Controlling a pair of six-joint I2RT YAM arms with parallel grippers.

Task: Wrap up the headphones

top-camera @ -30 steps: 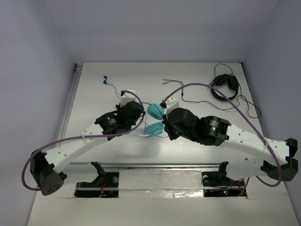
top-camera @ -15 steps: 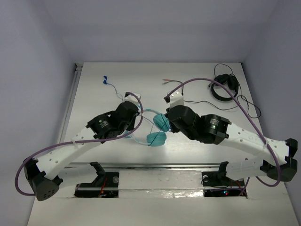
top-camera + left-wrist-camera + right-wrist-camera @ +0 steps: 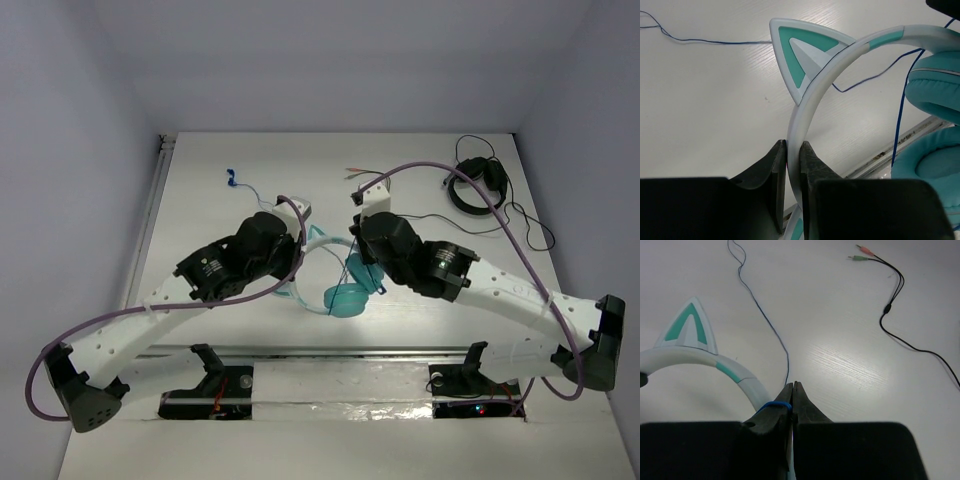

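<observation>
The headphones are held up off the table between both arms, with the teal ear cups (image 3: 350, 296) hanging toward the near edge. My left gripper (image 3: 793, 145) is shut on the white headband (image 3: 816, 82), just below a cat ear (image 3: 799, 55). The ear cups (image 3: 935, 92) show at the right of the left wrist view. My right gripper (image 3: 793, 384) is shut on the thin blue cable (image 3: 774, 404), which loops over one finger beside the headband (image 3: 735, 372). The cable (image 3: 765, 315) trails away over the table to its blue plug (image 3: 232, 178).
Smaller black headphones (image 3: 475, 185) lie at the back right, their black cable spreading toward the right edge. A loose black cable with red and green tips (image 3: 890, 300) lies behind the right arm. A metal rail (image 3: 330, 350) runs along the table's near edge.
Both grippers stayed shut while the headphones turned. The ear cups swung down toward the near edge and the headband rose between the arms. The blue plug slid slightly right.
</observation>
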